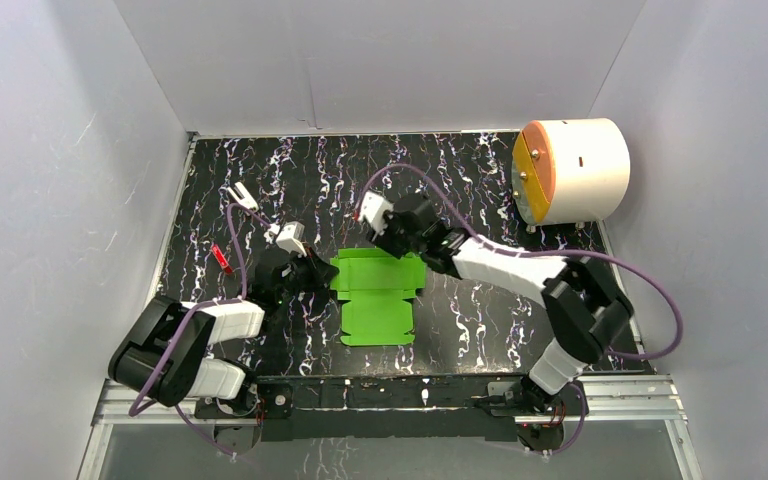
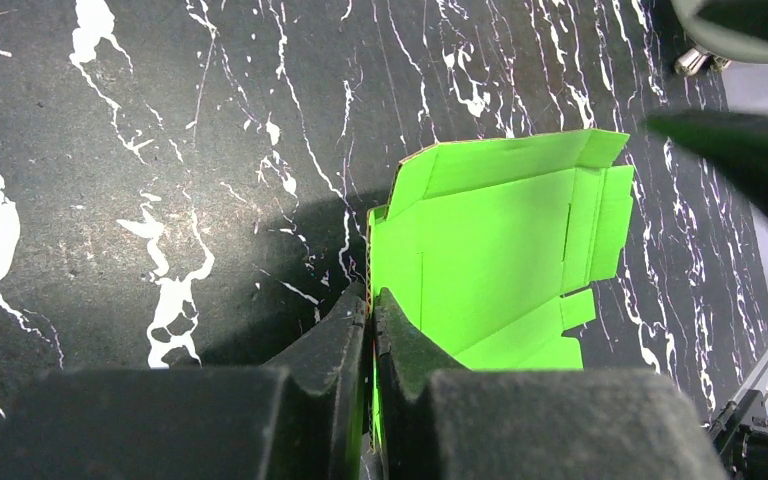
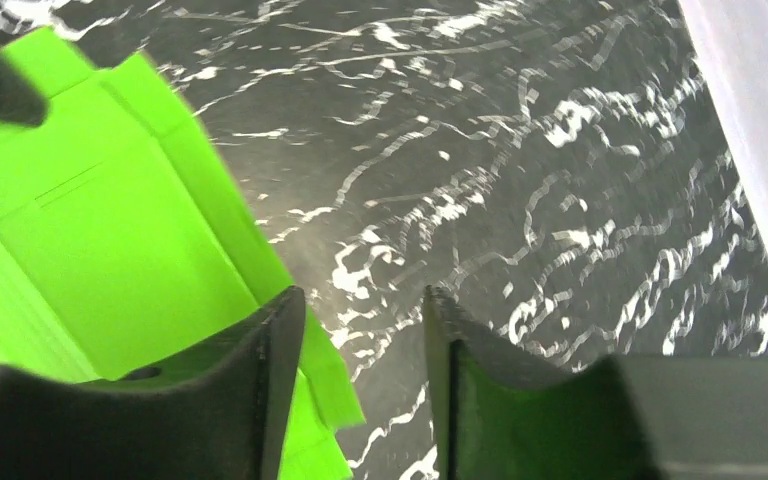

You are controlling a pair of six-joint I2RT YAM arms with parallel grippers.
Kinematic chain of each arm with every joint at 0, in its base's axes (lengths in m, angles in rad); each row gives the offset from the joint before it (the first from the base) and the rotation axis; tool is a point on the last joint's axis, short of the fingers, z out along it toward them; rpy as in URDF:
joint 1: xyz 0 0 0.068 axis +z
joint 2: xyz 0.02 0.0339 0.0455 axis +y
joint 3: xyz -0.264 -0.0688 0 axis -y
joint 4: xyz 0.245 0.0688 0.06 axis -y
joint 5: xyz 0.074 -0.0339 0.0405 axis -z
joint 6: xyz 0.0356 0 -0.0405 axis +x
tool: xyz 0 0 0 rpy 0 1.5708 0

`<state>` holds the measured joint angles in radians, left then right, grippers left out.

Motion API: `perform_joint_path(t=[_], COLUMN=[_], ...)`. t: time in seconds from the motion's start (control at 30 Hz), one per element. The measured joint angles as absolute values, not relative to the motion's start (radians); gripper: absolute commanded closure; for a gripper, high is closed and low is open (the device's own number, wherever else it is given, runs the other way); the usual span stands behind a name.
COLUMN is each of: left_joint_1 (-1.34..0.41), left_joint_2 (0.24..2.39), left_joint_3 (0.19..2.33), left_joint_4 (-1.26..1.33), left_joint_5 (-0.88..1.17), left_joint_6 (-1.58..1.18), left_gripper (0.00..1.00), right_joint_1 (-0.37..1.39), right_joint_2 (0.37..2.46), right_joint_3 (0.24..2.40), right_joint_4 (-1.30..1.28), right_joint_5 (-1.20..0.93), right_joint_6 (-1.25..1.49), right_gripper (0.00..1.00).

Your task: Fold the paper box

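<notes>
left hand [image 2: 370, 305] hides paper box [image 2: 500, 250] edge.

The left arm [image 1: 200, 330] lies low with its elbow bent, reaching to the left edge of the bright green, thin-card paper box [image 1: 375, 305]. The left gripper [image 2: 370, 298] is clamped on that edge, with card pinched between its fingers. The right arm [image 1: 520, 265] extends to the box's far edge. There the right gripper [image 3: 365, 300] has its jaws apart and grips nothing.
</notes>
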<state>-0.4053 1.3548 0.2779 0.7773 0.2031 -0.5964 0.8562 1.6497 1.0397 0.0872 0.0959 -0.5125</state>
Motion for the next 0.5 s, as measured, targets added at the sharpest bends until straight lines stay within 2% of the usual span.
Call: perform_joint_path(t=[0.1, 0.17, 0.3, 0.5], left_joint_1=[-0.405, -0.405, -0.405, -0.405], left_joint_2=[1.363, 1.369, 1.371, 1.38], left_joint_3=[0.278, 0.278, 0.278, 0.278], left_joint_4=[0.776, 0.776, 0.776, 0.777], left_joint_5=[0.204, 0.204, 0.205, 0.208], left_joint_6=[-0.599, -0.6, -0.605, -0.614], left_gripper=[0.97, 0.97, 0.98, 0.98], right_joint_1=[0.795, 0.748, 0.656, 0.584], right_joint_2=[1.558, 1.476, 1.361, 1.343], right_joint_3=[1.02, 0.983, 0.894, 0.729], right_joint_4=[0.071, 0.073, 0.086, 0.128], right_joint_5=[0.105, 0.088, 0.028, -0.053], right_joint_6=[-0.365, -0.267, -0.076, 0.16], right_gripper=[0.19, 0.15, 0.14, 0.16])
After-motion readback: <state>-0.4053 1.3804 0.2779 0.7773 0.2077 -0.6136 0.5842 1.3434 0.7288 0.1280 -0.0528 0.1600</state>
